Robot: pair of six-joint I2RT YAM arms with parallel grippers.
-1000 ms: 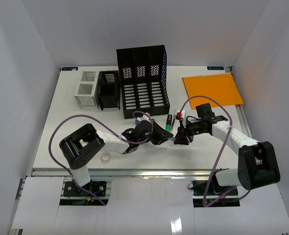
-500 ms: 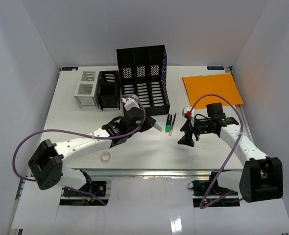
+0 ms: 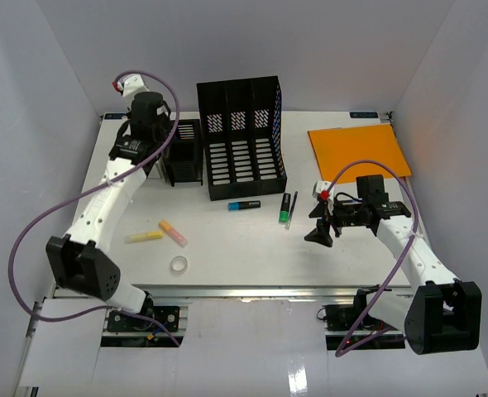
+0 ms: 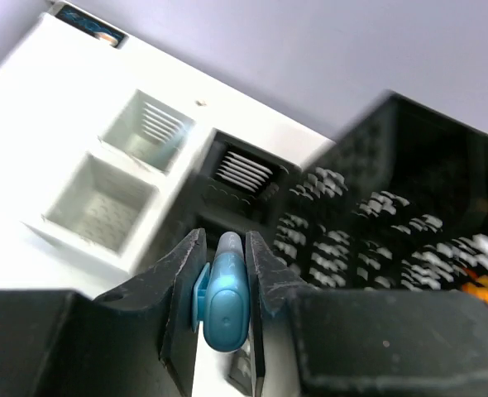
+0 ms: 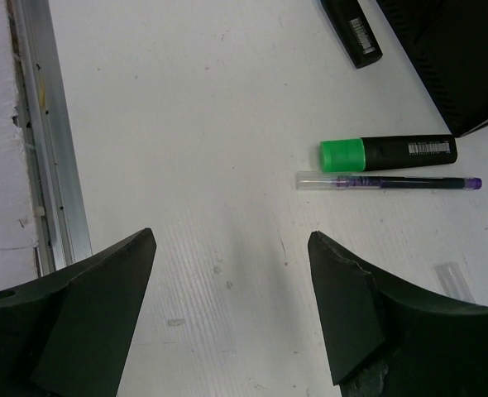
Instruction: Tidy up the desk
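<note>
Left gripper (image 4: 224,241), clamping a blue marker (image 4: 226,299), is hovering over the black pen holder (image 4: 240,169); it should centre before releasing. Right gripper (image 5: 227,273) is gaping empty.

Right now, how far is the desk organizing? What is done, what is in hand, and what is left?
Done: little shows; the white organizer holds a light-blue item. In hand: the left gripper is shut on a blue-capped marker near the black organizer; the right gripper is open, empty. Left: yellow highlighter, orange-capped highlighter, tape roll, black marker, green highlighter and pen lie loose on the desk.
</note>
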